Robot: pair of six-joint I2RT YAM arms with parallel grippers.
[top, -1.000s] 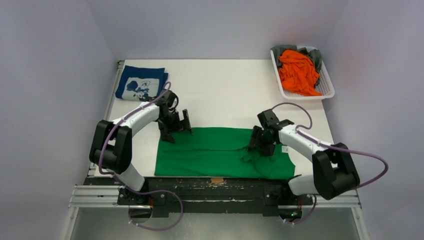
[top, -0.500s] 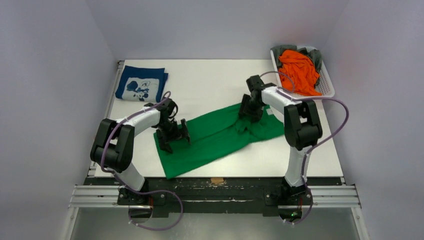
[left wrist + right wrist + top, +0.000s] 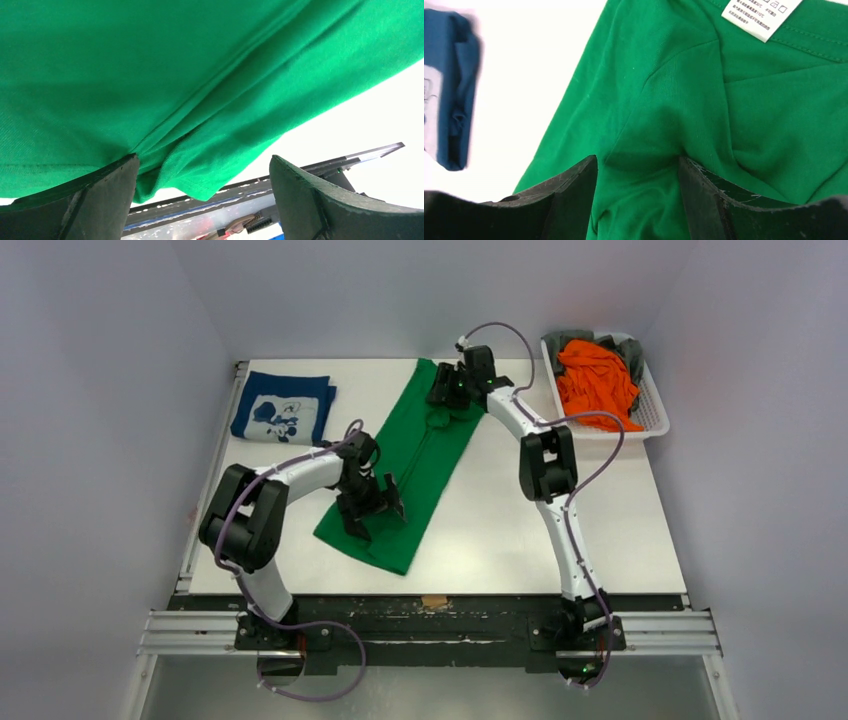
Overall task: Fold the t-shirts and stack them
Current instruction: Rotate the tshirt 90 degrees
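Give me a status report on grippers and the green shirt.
Left gripper open at green shirt's near end. Right gripper part open on its far end. Shirt stretched diagonally on table. Navy shirt, basket well apart.

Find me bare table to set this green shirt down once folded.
Widest bare patch: the near-right table, bordered by the bright green cloth t-shirt, the white plastic basket and the right edge; the right arm spans its inner side. A smaller strip lies between the folded navy blue t-shirt and the green one. Crowded: centre-left, under the left claw.
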